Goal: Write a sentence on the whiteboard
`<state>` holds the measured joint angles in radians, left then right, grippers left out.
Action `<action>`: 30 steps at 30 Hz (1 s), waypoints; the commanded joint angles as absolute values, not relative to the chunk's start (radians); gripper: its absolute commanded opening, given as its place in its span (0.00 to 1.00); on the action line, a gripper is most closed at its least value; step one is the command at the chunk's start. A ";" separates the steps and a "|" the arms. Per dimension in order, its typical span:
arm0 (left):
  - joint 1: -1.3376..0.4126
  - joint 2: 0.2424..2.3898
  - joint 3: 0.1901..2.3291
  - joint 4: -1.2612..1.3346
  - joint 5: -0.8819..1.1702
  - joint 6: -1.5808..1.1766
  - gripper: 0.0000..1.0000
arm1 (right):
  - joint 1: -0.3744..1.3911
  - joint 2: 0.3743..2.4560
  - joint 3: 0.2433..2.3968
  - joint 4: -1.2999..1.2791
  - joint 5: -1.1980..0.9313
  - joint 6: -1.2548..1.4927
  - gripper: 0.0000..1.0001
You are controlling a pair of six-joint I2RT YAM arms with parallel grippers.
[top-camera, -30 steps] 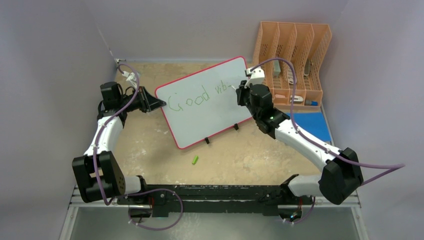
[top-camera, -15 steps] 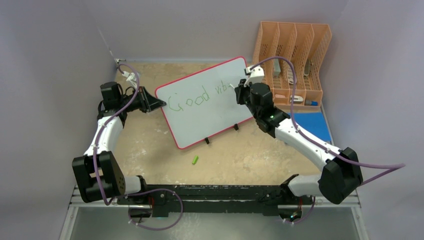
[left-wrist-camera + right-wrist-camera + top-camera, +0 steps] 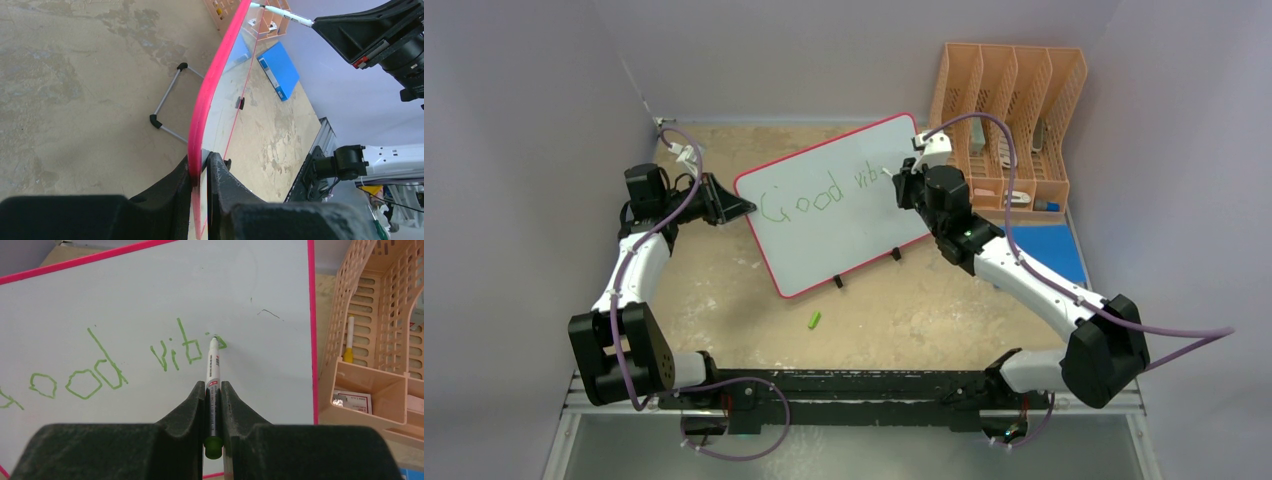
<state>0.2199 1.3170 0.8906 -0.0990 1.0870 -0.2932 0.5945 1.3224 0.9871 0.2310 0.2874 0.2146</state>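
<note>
Two end effectors are both clenched. Your right end effector [image 3: 213, 385] grips a slim white marker with a green butt end [image 3: 213, 367] between its black fingers. The marker's long axis runs straight out along the fingers, and its tip points at the board face and touches it. That contact sits at the end of the sentence [image 3: 106, 358], thin green handwritten letters reading "Good vib" plus a partly drawn letter under the tip.

Your left end effector [image 3: 200, 165] pinches the red rim at the left short end of the large pale grey-white whiteboard with rounded corners [image 3: 844, 235]. The whiteboard is propped tilted on small black clip feet in the middle of the sandy-brown desk [image 3: 724, 300], writing face toward you. From above, its long axis runs from the left arm toward the far right, and the writing follows that axis.

Near the lower edge, a small green cap [image 3: 814, 320] lies apart on the desk. A peach lattice file organiser [image 3: 1014, 100] stands just beyond the far-right corner, with a flat blue rectangle [image 3: 1049, 250] in front of it.
</note>
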 commanded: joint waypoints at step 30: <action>0.207 1.308 0.905 -0.121 1.040 -0.261 0.00 | 0.592 1.303 0.938 0.137 0.228 0.250 0.00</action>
<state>0.2199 1.3159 0.8906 -0.0990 1.0805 -0.2939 0.5945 1.3144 0.9554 0.1978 0.2428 0.2264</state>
